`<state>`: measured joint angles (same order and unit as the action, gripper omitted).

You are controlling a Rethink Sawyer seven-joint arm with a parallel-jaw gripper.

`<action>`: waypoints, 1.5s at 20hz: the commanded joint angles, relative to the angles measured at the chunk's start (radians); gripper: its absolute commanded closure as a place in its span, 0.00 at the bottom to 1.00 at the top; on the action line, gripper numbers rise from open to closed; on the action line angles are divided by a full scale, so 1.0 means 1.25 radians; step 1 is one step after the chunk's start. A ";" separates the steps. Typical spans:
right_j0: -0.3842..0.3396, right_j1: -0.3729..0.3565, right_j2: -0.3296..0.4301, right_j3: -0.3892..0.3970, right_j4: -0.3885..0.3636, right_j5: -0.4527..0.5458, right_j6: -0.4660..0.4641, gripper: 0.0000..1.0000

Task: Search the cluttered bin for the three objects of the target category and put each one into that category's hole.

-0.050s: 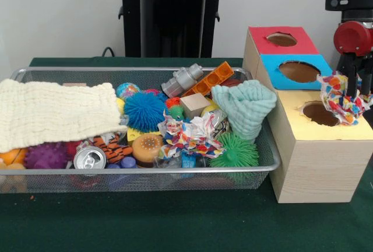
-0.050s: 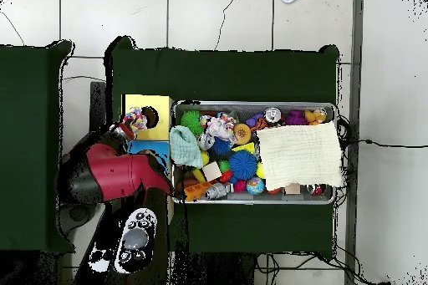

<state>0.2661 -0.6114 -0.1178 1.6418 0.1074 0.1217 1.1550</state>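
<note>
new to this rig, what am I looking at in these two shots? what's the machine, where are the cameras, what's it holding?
It is a red and black robot arm with a pincer at its end. One camera faces the robot across the green table; the other looks straight down from above.

A wire mesh bin holds clutter: a cream cloth, a blue spiky ball, a soda can, a mint cloth. Beside it stands a wooden box with red, blue and yellow tops, each with a hole.

The pincer holds a colourful patterned cloth at the yellow hole.
</note>
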 commanded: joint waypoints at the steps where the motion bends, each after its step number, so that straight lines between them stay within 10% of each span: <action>1: -0.003 0.058 0.000 -0.029 -0.013 -0.018 0.157 0.00; 28: -0.003 0.118 -0.053 -0.107 -0.129 -0.035 0.111 0.00; 29: -0.010 0.116 -0.049 -0.096 -0.120 -0.061 0.141 1.00; 30: -0.008 0.118 -0.053 -0.100 -0.121 -0.057 0.138 1.00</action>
<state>0.3022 -0.5318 -0.1956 1.5102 0.0095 0.1199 1.1550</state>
